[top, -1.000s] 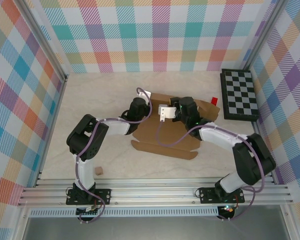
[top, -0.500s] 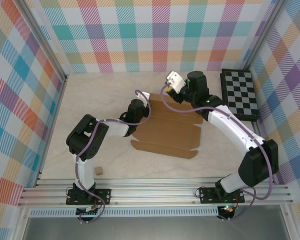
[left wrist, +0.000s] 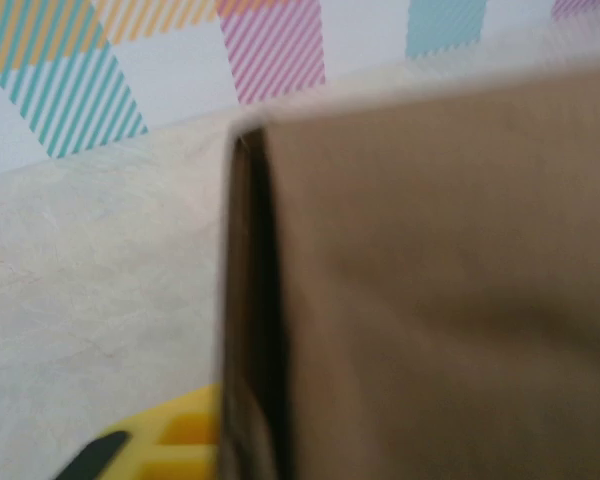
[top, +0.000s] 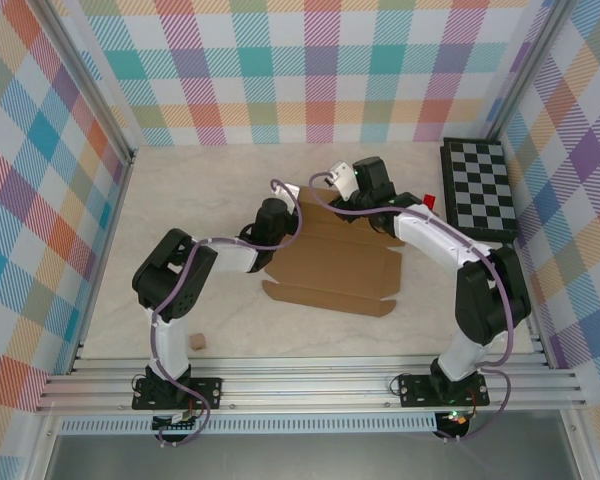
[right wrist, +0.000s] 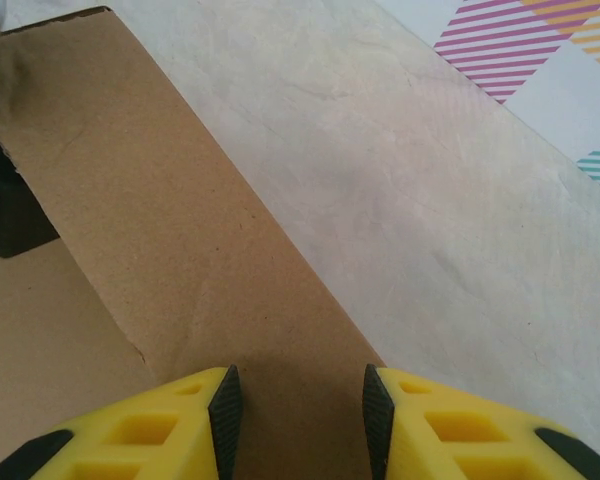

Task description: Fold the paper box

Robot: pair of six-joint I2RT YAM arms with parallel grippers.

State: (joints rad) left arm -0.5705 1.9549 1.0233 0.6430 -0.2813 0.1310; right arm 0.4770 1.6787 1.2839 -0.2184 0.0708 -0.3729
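Since a second earlier, the right arm had lifted off the middle of the paper box (top: 330, 268), swung out toward the far wall, and come part of the way back. Its right pincer (top: 338, 185) now hung over the far long edge of the cardboard. The left arm had hardly shifted, but the far flap's right end no longer stuck out to the right.

The box was mostly flat near the middle of the table (top: 180, 200), with its long axis running left to right across the arms' reach and tilted a little. Its far flap (right wrist: 180, 230) lay directly under the right pincer (right wrist: 295, 400), running away from it as a long strip. Bare table (right wrist: 400, 180) lay to one side of the strip and the main panel to the other. The right arm was the nearer one to this flap, so any fold along the far edge looked to be its job.

The right pincer's yellow fingers (right wrist: 150, 435) stood partly spread and grasped nothing; the flap was wider than the gap between them. Whether their tips touched the cardboard could not be told.

The left pincer (top: 282, 213) sat at the left end of the box. In its wrist view, a raised, blurred wall of cardboard (left wrist: 430, 300) stood right against one yellow finger (left wrist: 170, 455). Whether it was clenched on that wall or letting go could not be told.
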